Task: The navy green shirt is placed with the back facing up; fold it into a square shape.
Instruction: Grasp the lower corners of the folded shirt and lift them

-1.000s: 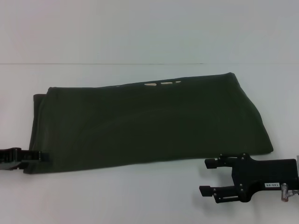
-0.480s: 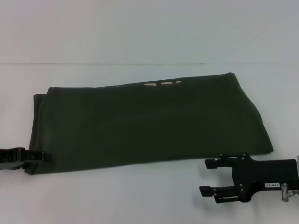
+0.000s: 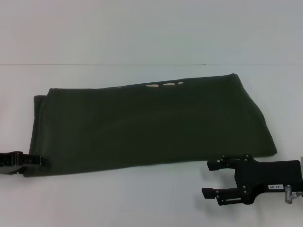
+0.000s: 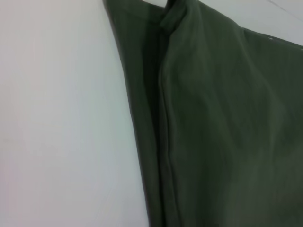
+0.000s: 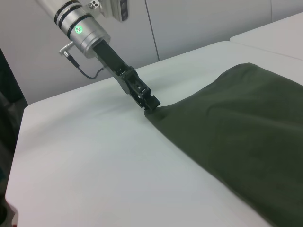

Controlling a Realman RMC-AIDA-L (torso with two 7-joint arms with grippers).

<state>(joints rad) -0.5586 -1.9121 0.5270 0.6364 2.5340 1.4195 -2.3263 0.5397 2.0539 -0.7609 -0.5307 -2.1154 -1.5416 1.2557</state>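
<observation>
Shirt (image 3: 151,125) first: we see the navy green shirt lying flat on the white table (image 3: 142,198), already folded lengthwise into a long band that runs across the middle of the head view, plain side up. A few cream marks of lettering peek out along its far edge, towards our right. The left wrist view shows a layered edge of the cloth (image 4: 218,132) with a folded seam running along it, lying against the bare tabletop.

Our left gripper (image 3: 41,161) sits at the near left corner of the shirt, low on the table. In the right wrist view we see it from across the table (image 5: 150,103), its fingers right at the corner of the fabric (image 5: 236,137); it is open and not pinching that corner.

Our right gripper (image 3: 211,179) is near the front right of the table, just beside the near right corner of the shirt but not touching it. Its two fingers point towards our left and stand well apart, with nothing between them.
</observation>
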